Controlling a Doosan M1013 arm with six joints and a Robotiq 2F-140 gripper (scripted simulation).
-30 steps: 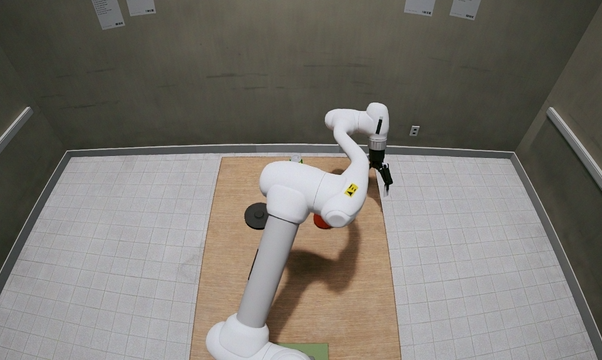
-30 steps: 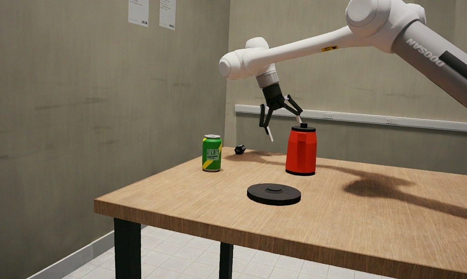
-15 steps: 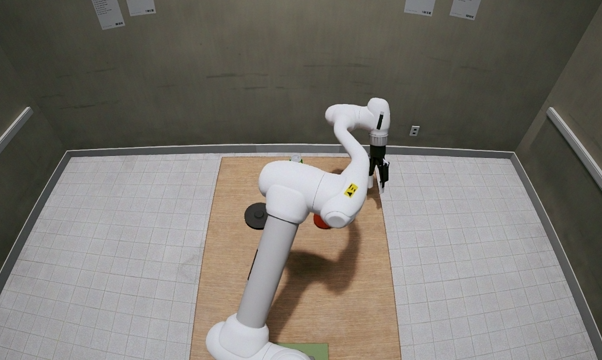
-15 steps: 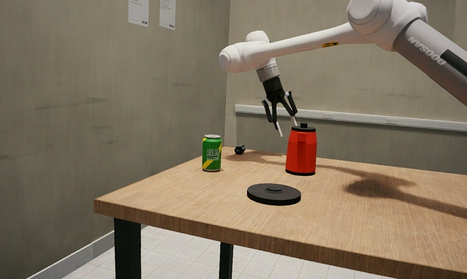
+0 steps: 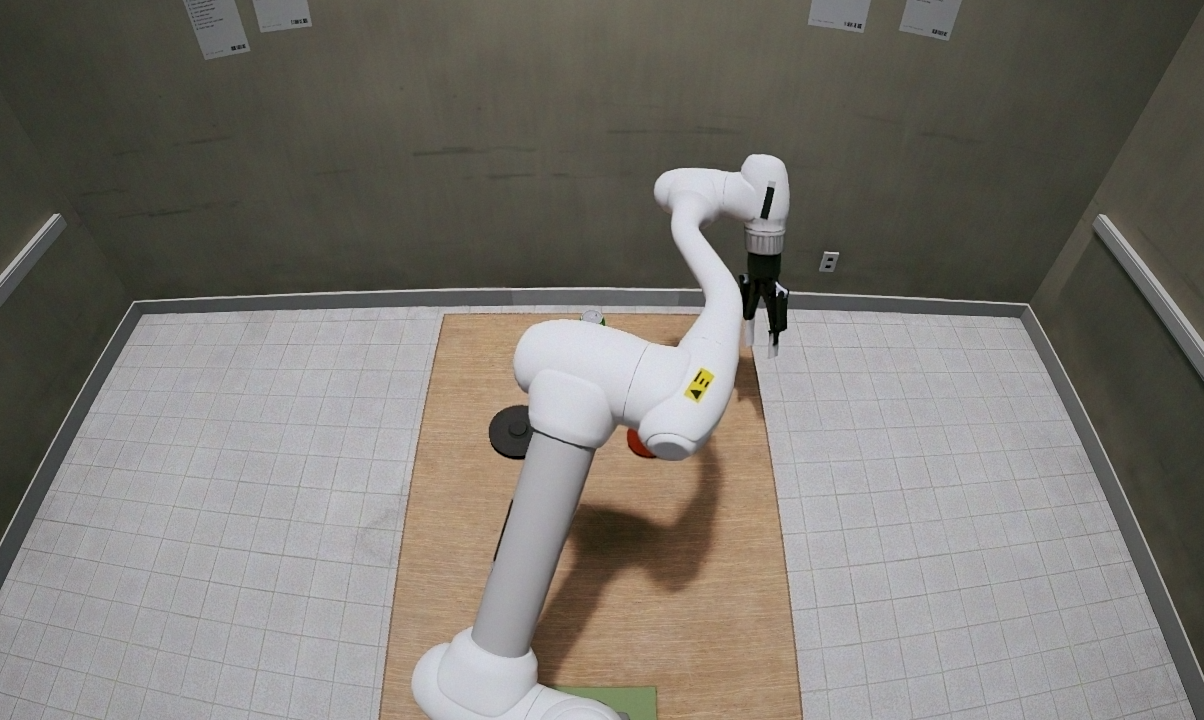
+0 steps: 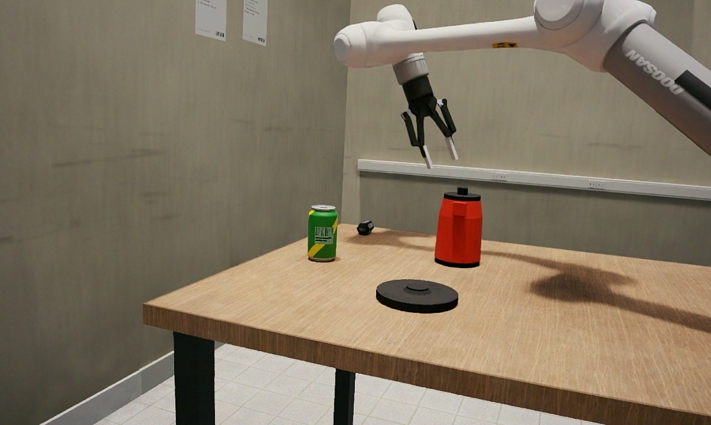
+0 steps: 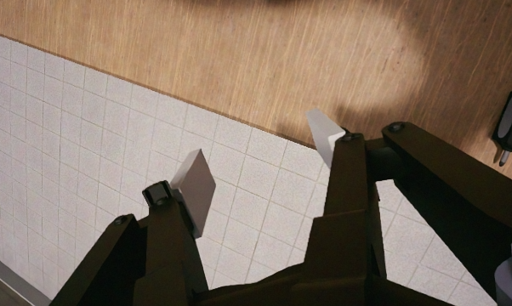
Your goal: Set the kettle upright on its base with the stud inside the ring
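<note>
Top view: claw [image 5: 764, 345] hangs past the far right edge of the table [image 5: 722, 573], over the floor tiles, fingers about half open, nothing between them. Kettle [image 5: 635, 442] is mostly hidden under the elbow, only a red sliver showing, nearer the arm's foot and to the left of the claw. Base [image 5: 509, 431] lies further left again, well apart from the claw, half covered by the arm.

Exterior view: claw [image 6: 438, 156] points down in the air, up above the kettle [image 6: 458, 228], which from this angle looks almost straight below it, though the top view puts the claw off past the table edge; not touching either way. Fingers half spread, holding nothing. Kettle stands upright on the table, black lid and knob on top, not on the base [image 6: 416, 295], which sits on the wood closer to the viewer, stud visible in its middle. A green can [image 6: 322, 232] and a small black thing [image 6: 365, 227] stand off to the side, clear of the route.

Wrist view: both pads [image 7: 195, 187] show with a clear gap, floor tiles and table edge beneath, no object between. Kettle not in this view.

Step in hand, as I judge it: the pick is not made; the claw is up and off target. Next move calls for coming back over the kettle, lining the fingers on a graspable part, perhaps the handle, which I can't make out, then closing, lifting, and lowering it centred so the stud enters the ring.
</note>
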